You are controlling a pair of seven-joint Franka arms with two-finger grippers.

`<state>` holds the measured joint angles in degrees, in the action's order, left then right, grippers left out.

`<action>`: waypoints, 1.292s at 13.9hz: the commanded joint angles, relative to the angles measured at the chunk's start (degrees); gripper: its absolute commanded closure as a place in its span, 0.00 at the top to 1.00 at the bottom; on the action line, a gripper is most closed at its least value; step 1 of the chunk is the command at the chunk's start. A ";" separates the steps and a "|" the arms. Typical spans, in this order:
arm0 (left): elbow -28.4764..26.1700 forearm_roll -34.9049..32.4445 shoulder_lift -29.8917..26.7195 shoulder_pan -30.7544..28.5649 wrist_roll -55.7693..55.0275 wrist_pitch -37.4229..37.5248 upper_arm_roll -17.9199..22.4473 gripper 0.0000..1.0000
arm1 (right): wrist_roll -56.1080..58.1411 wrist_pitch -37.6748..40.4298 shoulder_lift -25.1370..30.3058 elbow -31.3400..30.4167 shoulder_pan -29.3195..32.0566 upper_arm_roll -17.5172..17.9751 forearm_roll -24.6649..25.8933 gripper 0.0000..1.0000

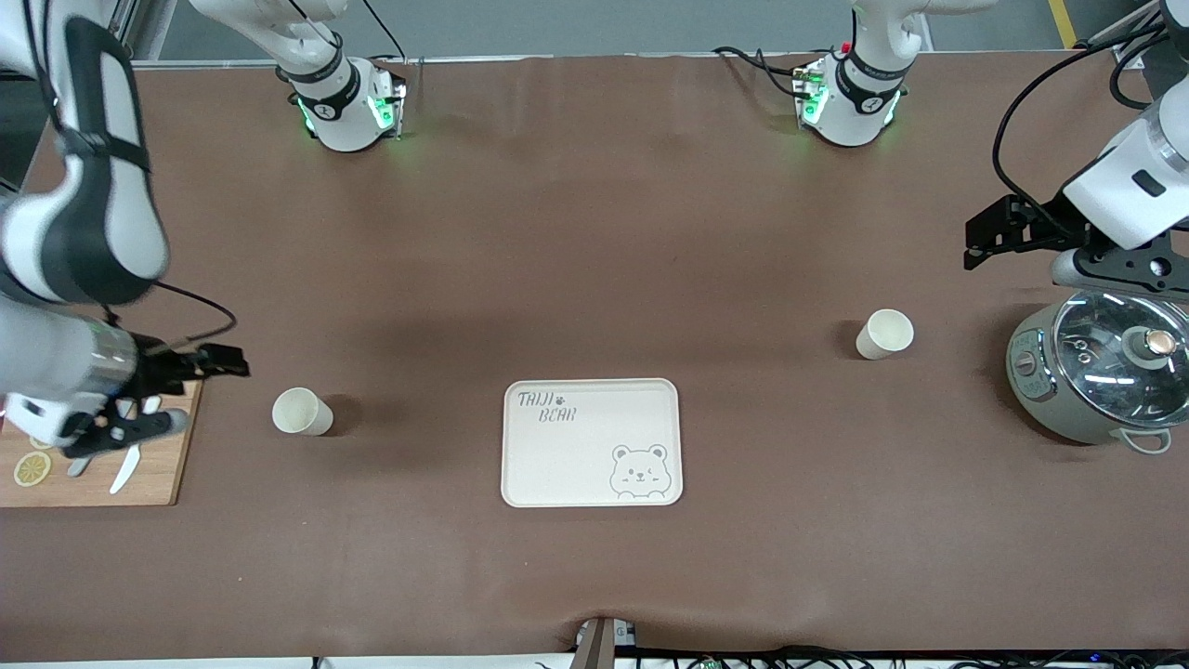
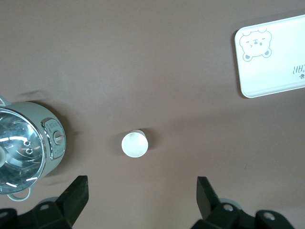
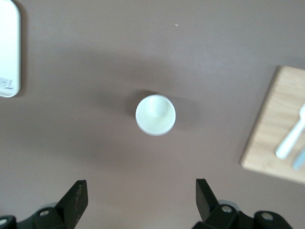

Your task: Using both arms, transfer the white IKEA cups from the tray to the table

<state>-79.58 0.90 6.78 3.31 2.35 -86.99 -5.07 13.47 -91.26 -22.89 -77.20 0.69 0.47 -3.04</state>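
Covering table: brown mat [image 1: 594, 232] | left gripper [image 2: 140, 200] spread | right gripper [image 3: 140, 200] spread

Two little cream-white cups, both upright on the bench

One cup [image 1: 302, 412] sits toward the right arm's end, the other cup [image 1: 884, 334] toward the left arm's end and a bit farther from the front camera. Plain, tapered, no handles, mouths up, well apart, nothing touching either.
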 commanded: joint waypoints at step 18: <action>-0.49 -0.19 -1.42 -0.32 -0.33 -0.46 -0.02 1.00 | -8.90 2.84 29.40 -15.80 5.11 -0.12 3.04 1.00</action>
<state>-79.54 0.90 6.35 3.07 2.33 -87.12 -5.03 5.46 -89.91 6.18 -93.83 4.65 -0.36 -1.01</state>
